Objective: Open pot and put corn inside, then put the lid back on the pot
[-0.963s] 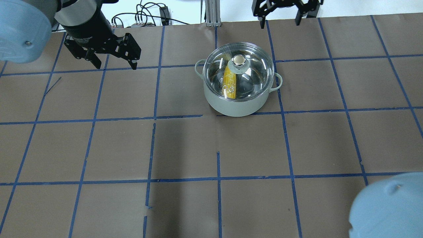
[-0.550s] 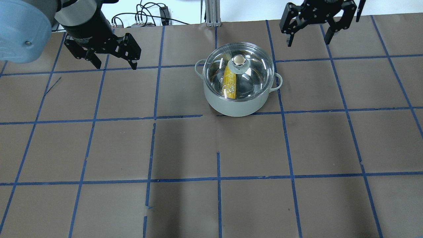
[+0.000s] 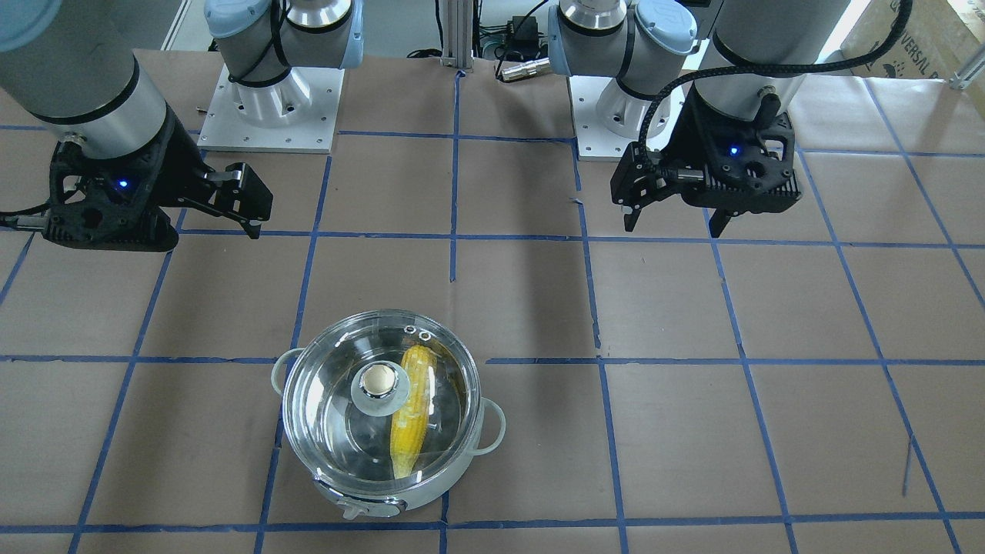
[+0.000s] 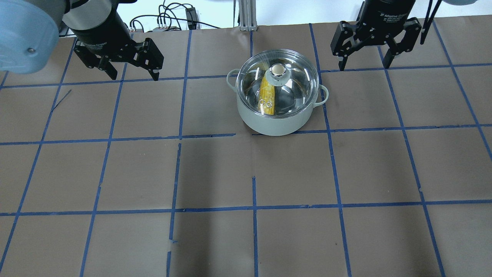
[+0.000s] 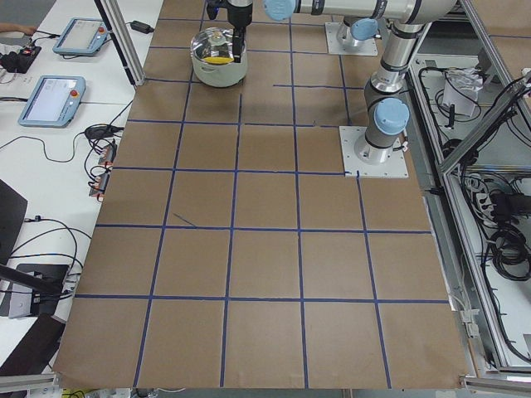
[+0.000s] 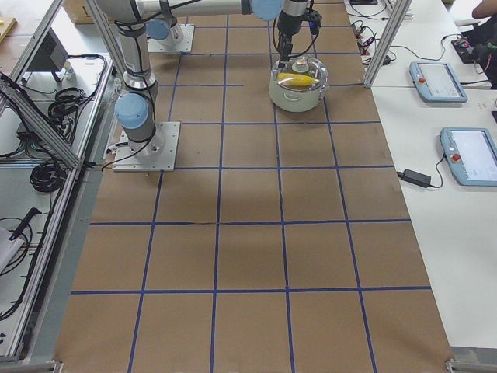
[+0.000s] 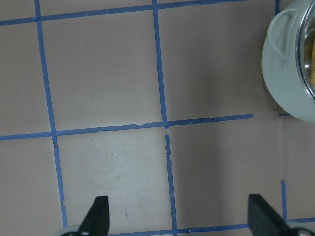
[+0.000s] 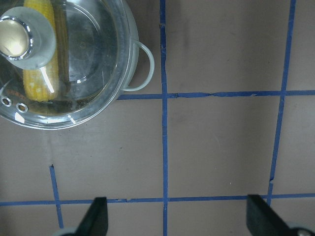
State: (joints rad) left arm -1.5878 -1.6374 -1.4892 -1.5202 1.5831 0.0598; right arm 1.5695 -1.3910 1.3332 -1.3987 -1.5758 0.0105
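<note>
Overhead exterior shows us the right claw (image 4: 364, 66) has swung rightward, away from the pot (image 4: 276, 122) on the counter (image 4: 230, 173), jaws apart and empty. The left claw (image 4: 134, 77) stays parked, also spread. The corn (image 4: 267, 96) lies inside under the seated lid (image 4: 294, 79), so we judge the task finished.
</note>
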